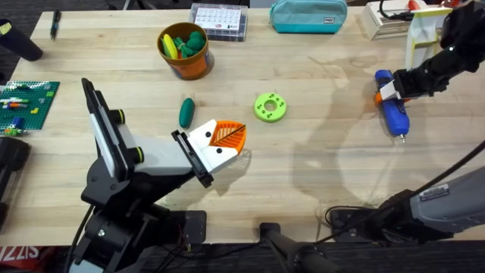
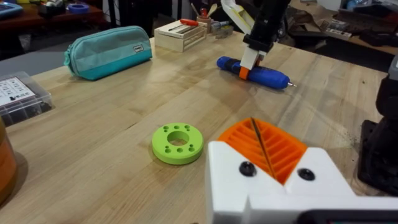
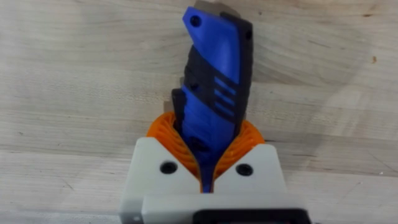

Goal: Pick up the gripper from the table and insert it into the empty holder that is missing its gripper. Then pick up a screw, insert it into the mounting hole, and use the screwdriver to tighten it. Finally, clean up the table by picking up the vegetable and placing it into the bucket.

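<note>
The blue screwdriver (image 1: 394, 114) lies flat on the table at the right. My right gripper (image 1: 388, 89) is shut on its body (image 3: 214, 93), and the orange pads (image 3: 163, 134) wrap around it. The same screwdriver (image 2: 264, 74) lies across the table in the left wrist view. My left gripper (image 1: 229, 139) hovers near the table's middle, shut on nothing, its pads (image 2: 280, 146) pressed together. The dark-green vegetable (image 1: 186, 111) lies just left of it. Behind that stands the orange bucket (image 1: 184, 57), holding green and yellow toy pieces. I cannot make out the loose gripper, holder or screw.
A bright green ring with holes (image 1: 270, 107) lies right of the vegetable. A teal pouch (image 1: 308, 15) and a clear parts box (image 1: 219, 21) sit at the back edge. A white and yellow stand (image 1: 420, 34) is at the back right. A green brick plate (image 1: 26, 106) is at the left.
</note>
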Tool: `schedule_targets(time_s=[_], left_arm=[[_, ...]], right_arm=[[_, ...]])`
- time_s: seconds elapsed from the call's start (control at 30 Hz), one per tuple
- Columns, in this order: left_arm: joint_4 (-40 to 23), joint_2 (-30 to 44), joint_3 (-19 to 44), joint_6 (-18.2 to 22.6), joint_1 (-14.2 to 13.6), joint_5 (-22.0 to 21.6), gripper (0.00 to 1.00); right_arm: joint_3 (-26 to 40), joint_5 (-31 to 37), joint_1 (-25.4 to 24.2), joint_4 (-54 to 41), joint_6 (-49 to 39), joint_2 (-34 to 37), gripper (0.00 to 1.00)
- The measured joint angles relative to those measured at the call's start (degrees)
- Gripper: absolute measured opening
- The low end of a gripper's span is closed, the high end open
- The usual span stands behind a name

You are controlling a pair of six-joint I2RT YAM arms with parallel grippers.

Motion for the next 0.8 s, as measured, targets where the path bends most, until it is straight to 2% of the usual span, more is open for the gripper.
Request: schedule_targets(time_s=[0.23, 0.53, 0.67, 0.7, 0.8], left_arm=[[0.1, 0.01, 0.0, 0.0, 0.0, 0.03, 0.018], [0.1, 0.02, 0.0, 0.0, 0.0, 0.03, 0.017], [0.1, 0.0, 0.0, -0.01, 0.0, 0.03, 0.017], [0.1, 0.0, 0.0, 0.0, 0.0, 0.03, 0.017], [0.1, 0.02, 0.0, -0.02, 0.0, 0.03, 0.019]], right_arm=[[0.0, -0.77, 0.0, 0.97, 1.27, 0.0, 0.059], [0.0, -7.31, 0.0, 1.61, 2.87, -0.01, 0.059], [0.0, -8.15, 0.0, 1.8, 2.86, 0.0, 0.059], [0.0, -8.14, 0.0, 1.74, 3.19, 0.0, 0.101], [0.0, -8.21, 0.03, 1.62, 3.3, -0.02, 0.525]])
